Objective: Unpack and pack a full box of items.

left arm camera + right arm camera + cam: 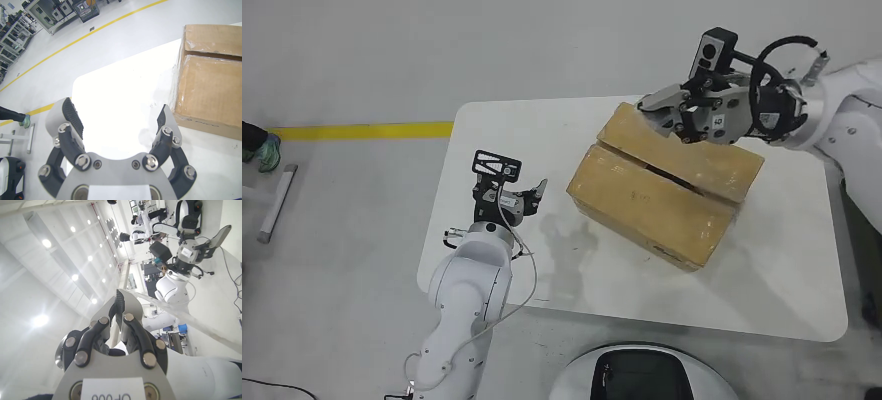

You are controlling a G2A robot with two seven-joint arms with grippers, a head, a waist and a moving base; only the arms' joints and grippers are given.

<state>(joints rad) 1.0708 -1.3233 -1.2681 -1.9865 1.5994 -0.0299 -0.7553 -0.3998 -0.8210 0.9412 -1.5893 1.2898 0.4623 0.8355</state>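
A brown cardboard box (667, 190) lies on the white table (532, 130) with its top flaps folded down and a seam between them. My right gripper (657, 105) hangs over the box's far corner. In its wrist view its fingers (119, 294) are shut on a strip of clear tape (179, 313) that stretches away from the tips. My left gripper (510, 190) stands open over bare table just left of the box (208, 81), nothing between its pads (72, 113).
The table's left and near edges are close to my left arm. Bare tabletop lies left of and in front of the box. A yellow line (362, 130) crosses the floor, where a metal stand (277, 200) lies.
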